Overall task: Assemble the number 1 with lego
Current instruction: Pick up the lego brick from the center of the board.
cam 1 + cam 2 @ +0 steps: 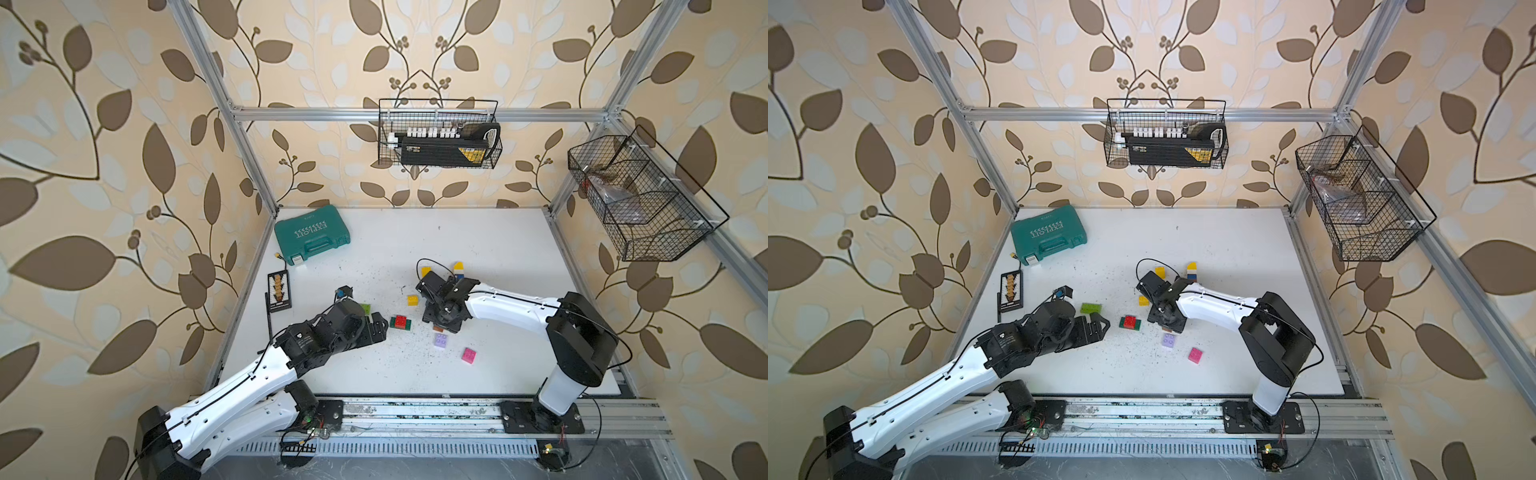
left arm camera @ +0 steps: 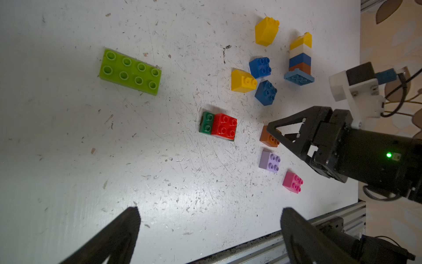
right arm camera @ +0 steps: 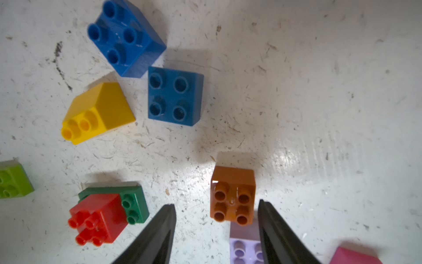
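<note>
Lego brown brick (image 3: 233,194), studs-up on the white table (image 3: 319,114), bracketed by the right gripper (image 3: 217,203): jaws parted, one finger right at its side, the other short of it. Just beside the brown brick, a lilac brick (image 3: 243,251); near it a red brick (image 3: 98,217) seated on a green brick (image 3: 134,205), a bright blue brick (image 3: 126,36), a darker blue brick (image 3: 174,96), a yellow slope brick (image 3: 100,112). Farther off, a lime oblong brick (image 2: 130,72). Well apart from the brown brick, past the red brick, left gripper (image 2: 210,209) spread wide, empty.
</note>
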Tool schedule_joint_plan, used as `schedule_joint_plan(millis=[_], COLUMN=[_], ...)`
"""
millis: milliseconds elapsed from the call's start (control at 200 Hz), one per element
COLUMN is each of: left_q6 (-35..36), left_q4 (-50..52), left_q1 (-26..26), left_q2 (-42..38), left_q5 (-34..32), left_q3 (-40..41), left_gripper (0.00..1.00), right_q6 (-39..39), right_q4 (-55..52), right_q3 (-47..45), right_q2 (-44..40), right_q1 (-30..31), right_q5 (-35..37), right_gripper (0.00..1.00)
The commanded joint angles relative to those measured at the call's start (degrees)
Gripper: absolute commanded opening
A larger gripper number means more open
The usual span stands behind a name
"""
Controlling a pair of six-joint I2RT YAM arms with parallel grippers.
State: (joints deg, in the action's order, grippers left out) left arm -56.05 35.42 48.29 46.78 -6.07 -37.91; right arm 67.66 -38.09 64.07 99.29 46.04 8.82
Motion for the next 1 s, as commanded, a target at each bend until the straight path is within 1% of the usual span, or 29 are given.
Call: schedule_joint_plan(millis=[0, 345, 410, 600, 720, 995], left_q6=[-0.71, -1.67, -1.77, -2.22, -2.72, -3.45], left_q4=[-0.13, 0.74, 0.8, 0.98, 1.28, 1.58], left_q1=[-0.74, -0.74, -0.74, -0.74, -0.74, -0.74], left_q2=[-0.54, -1.65, -1.94, -3.61, -4.88, -7.44], left_q5=[-1.48, -2.29, -2.38, -2.8, -3.03, -3.69], left_q3=[-0.39, -0.07, 0.0, 0.65, 1.21, 2.23], left_gripper=[0.99, 0.99, 0.99, 0.99, 0.99, 0.99], right_q6=[-0.78, -0.51, -0.42, -0.33, -0.42, -0.46], right_q4=[-2.21, -3.13, -3.22, -3.55, -4.14, -4.89], right_q3=[1.64, 2.02, 1.93, 2.15, 2.55, 3.06], right_q2=[1.5, 3.37, 3.28, 3.8, 4.25, 4.51], right_q1=[-0.34, -0.34, -0.31, -0.33, -0.34, -0.34], right_q5=[1.9, 1.76, 2.06, 2.21, 2.25, 2.36], right_gripper=[0.58, 0.52, 0.49, 0.43, 0.36, 0.35])
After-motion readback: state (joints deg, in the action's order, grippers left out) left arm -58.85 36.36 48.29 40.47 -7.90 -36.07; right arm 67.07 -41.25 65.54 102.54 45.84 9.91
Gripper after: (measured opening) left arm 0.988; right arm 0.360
